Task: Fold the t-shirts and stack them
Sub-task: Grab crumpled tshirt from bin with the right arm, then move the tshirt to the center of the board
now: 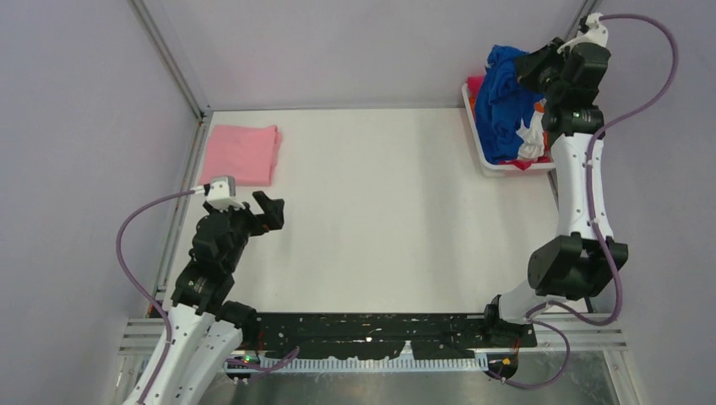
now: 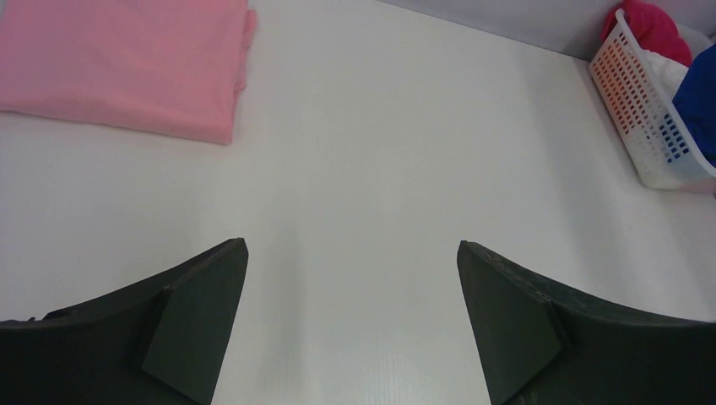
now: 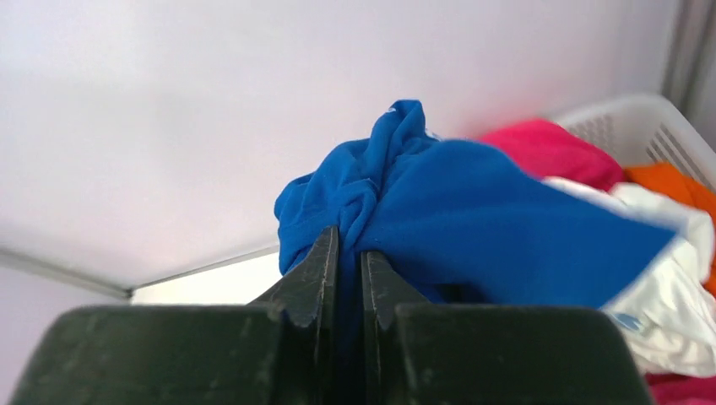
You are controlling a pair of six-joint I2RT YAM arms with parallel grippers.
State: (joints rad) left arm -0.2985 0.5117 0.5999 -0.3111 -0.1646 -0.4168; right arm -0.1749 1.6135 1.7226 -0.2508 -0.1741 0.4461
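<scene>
Table (image 1: 388, 211): white, smooth, matte. Basket (image 2: 633, 101): slatted white plastic, set at 1 o'clock. Blue t-shirt (image 3: 473, 211): soft bunched cotton, gripped by the clenched right gripper (image 3: 348, 240) above the basket; it is best raised until its hem is freed from the rim. Pink t-shirt (image 1: 245, 153): folded flat, laid at 10 o'clock. Left gripper (image 2: 350, 253): spread wide, nothing held.

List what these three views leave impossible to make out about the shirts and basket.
Any print on the blue t-shirt: all views, the cloth is bunched in the right tool.
How many shirts the basket holds: top view, the blue t-shirt and right arm cover it.
Full outline of the pink t-shirt: left wrist view, cut off by top and left edges.
</scene>
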